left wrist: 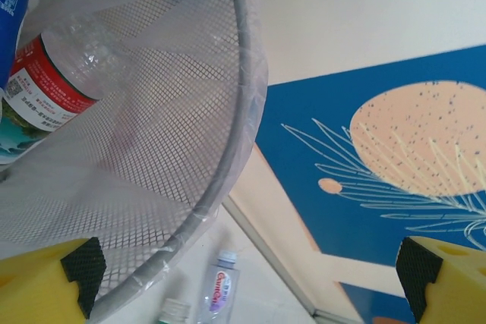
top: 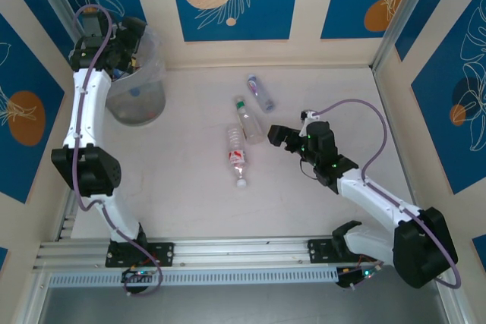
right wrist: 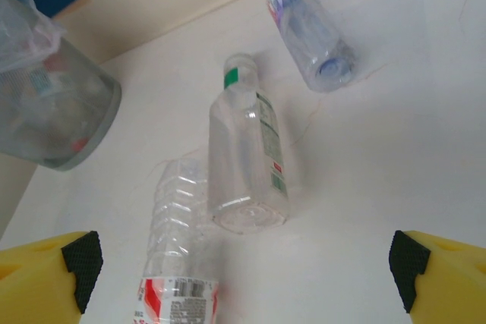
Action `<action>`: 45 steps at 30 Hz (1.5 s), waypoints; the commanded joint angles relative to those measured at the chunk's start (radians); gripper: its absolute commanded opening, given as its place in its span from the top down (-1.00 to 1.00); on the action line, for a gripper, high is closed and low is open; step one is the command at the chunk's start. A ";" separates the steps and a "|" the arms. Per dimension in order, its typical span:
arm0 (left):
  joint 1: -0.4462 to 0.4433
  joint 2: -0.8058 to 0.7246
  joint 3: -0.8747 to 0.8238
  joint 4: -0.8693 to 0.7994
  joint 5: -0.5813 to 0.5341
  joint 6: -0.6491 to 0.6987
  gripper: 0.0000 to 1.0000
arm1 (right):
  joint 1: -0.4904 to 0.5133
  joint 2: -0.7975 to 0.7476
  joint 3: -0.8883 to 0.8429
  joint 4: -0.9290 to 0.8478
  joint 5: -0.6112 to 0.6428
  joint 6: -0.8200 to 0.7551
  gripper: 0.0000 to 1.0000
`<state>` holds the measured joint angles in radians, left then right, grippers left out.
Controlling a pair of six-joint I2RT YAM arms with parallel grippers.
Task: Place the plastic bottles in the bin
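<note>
Top external: right tool (top: 279, 139), spread wide and empty, is placed just right of the green-capped bottle (top: 248, 122), whose long axis runs near-to-far; two more bottles (top: 238, 155) are laid on the worktop (top: 182, 187). Left tool (top: 120, 57), wide, is held over the bin (top: 140, 100).

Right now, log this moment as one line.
left gripper: open at bin rim | right gripper: open, empty | on table: green-cap bottle, red-label bottle, purple-label bottle
</note>
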<state>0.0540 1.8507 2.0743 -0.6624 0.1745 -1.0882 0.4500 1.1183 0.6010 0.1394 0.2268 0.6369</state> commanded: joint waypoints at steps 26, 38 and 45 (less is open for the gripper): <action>-0.273 -0.280 -0.407 0.188 0.097 0.560 -0.99 | 0.277 0.065 -0.013 -0.130 0.028 -0.036 -0.92; -0.293 -0.330 -0.614 0.187 0.069 0.533 -0.99 | 0.470 0.204 0.043 -0.191 0.175 0.024 -0.63; -0.292 -0.358 -0.699 0.216 0.011 0.515 -0.99 | 0.522 0.351 0.141 -0.260 0.179 0.011 -0.59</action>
<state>-0.2306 1.5330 1.4040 -0.4870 0.2218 -0.5671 0.9508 1.4353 0.7010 -0.0849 0.3748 0.6548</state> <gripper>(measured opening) 0.994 0.795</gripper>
